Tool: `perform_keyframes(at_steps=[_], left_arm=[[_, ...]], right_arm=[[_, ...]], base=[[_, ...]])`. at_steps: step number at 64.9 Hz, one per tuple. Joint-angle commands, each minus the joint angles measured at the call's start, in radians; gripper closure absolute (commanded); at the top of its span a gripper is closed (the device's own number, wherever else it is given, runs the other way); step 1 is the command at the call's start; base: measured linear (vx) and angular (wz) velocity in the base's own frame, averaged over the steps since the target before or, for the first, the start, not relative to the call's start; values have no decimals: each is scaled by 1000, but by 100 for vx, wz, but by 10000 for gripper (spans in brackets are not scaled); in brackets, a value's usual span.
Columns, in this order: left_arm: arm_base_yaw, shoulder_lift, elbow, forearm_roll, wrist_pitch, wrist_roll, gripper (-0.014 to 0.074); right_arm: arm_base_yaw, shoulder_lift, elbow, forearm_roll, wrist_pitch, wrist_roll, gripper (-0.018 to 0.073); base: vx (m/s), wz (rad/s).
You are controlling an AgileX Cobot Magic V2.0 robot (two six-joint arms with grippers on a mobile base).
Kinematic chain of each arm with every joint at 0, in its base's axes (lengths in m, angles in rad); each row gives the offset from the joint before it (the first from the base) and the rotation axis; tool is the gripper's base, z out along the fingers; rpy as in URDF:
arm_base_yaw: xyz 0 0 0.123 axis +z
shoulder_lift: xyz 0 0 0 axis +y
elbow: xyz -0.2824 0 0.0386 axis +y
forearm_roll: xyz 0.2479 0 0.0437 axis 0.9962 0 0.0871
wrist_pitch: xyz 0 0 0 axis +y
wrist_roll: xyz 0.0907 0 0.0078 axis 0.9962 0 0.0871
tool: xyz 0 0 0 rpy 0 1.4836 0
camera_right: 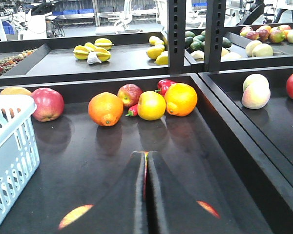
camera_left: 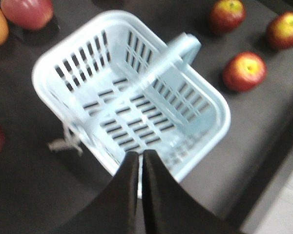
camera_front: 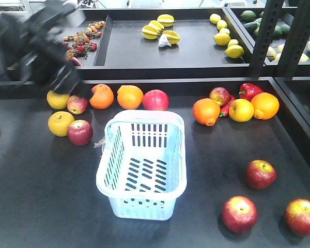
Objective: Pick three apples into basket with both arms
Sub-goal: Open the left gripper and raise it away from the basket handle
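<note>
No apple is in the basket (camera_front: 112,164) yet, so I think the job is only at its start. The basket sits in the middle of the dark table (camera_front: 41,206). It has nothing in it, and you can see the slots in its bottom all the way across.

Three red apples lie on the table to the right of the basket, well apart from it and near the front. The first apple (camera_front: 261,174) is closest to the basket. The second apple (camera_front: 239,214) is behind it, and the third apple (camera_front: 302,217) is far out to the right. I think these are the ones to pick, and all three have to go in.

The left gripper (camera_left: 139,155) hangs over one corner of the basket. Its two fingers are pressed together and there is nothing between them. In the front view the left arm (camera_front: 36,46) is a blurry black shape up in the left corner. The right gripper (camera_right: 146,155) has its fingers pressed together too and holds nothing. It is low over bare table, with the basket off to its left.

More fruit lies along the back of the table: oranges (camera_front: 130,96), yellow apples (camera_front: 60,123), some other red apples and a red pepper (camera_front: 250,91). Behind that, the back tray (camera_front: 129,51) holds yellow starfruit (camera_front: 157,28) and lemons (camera_front: 223,39).
</note>
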Motion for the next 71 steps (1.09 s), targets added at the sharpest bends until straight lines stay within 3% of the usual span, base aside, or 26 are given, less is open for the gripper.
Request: perform_keyframes(at_steps=[1,12,24,34,42,54,71], left_arm=[[-1,-178,150,-30,1,-11,604],[-1,-440,472,-34,-207,-18,604],[-1,-696,791,-106,-470,-34,604],[-1,-849,1027,-122,-588,-35,604],[-1,-917,1180,-127,-605,-35,604],[-1,-933,1275,-127,-598,-31,604],[-1,-933,1276,-128,-632,-31,604]], right_arm=[[-7,-10,11,-5,-73,-2,564],[-7,-10,11,-5,-73,-2,564],[-7,-10,11,-5,-72,-2,564],[-7,-10,11,-5,-72,-2,564],[-7,-10,11,-5,-74,-2,564],[-7,-10,11,15,-114,-1,564],[-7,-10,11,333,-320,54,564]], base=[[0,0],[0,0],[0,0],[0,0],[0,0],[0,0],[0,0]])
